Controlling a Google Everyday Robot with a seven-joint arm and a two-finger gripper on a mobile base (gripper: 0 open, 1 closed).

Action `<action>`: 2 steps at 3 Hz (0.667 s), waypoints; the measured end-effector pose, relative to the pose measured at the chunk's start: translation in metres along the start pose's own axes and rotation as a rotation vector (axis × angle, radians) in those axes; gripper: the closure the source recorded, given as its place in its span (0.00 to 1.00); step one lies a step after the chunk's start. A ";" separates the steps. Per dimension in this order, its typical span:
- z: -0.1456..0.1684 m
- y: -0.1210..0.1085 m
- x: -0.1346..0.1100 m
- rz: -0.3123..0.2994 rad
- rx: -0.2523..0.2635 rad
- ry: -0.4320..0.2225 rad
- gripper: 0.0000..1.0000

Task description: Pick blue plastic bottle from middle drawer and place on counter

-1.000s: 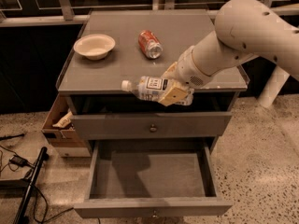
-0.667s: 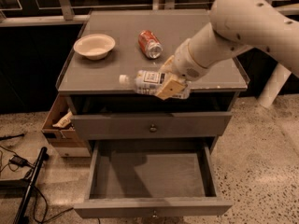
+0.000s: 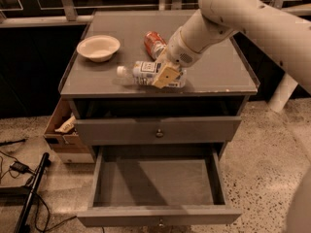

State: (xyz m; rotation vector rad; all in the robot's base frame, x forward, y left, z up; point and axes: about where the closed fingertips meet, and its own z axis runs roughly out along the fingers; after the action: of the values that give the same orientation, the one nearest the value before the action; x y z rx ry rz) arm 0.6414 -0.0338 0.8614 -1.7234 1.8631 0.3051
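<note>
The blue plastic bottle, clear with a white cap and white label, lies sideways, cap to the left, over the front of the counter. My gripper is shut on the bottle's right end, with tan fingers across it. I cannot tell if the bottle rests on the counter or hangs just above it. The middle drawer stands pulled open below, with nothing on its grey floor.
A red soda can lies on the counter just behind the gripper. A cream bowl sits at the counter's left. The upper drawer front is closed. A cardboard box and cables lie on the floor at left.
My gripper has carried the bottle back, from in front of the counter's edge to over the counter's front part, near the red can.
</note>
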 end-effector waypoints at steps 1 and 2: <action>0.014 -0.016 0.001 -0.003 0.000 -0.001 1.00; 0.023 -0.027 0.001 -0.003 0.000 -0.004 1.00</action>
State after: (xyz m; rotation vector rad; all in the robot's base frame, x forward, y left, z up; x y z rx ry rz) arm 0.6730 -0.0261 0.8479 -1.7242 1.8571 0.3069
